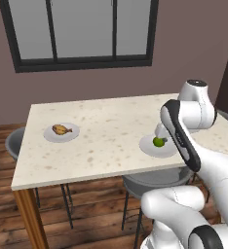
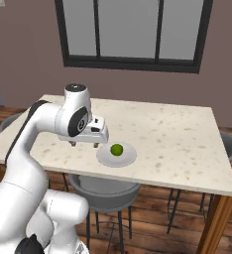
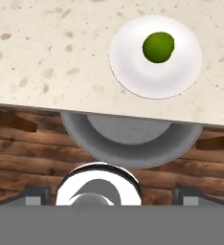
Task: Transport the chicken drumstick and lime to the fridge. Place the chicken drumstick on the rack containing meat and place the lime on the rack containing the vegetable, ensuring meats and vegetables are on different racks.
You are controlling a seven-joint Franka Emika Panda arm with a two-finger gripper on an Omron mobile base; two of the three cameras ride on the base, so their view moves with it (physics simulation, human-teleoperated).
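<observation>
Hand view finds our tool (image 2: 83, 144), jaws spread wide and empty, short of the lime (image 3: 158, 47) on its plate (image 3: 133, 72); we should centre above before descending.

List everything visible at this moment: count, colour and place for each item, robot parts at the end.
lime: one, bright green, on the white plate near the table's front edge.
chicken drumstick: one, golden-brown, on the second plate toward the table's left end.
plates: two, white, on the table, apart.
table: one, speckled cream top, wooden legs.
chairs: grey, one tucked under the front edge below the lime, others at the table's ends.
window: one, dark frame, on the back wall.
claw: one, above the table's front edge beside the lime's plate, fingers apart, empty.
</observation>
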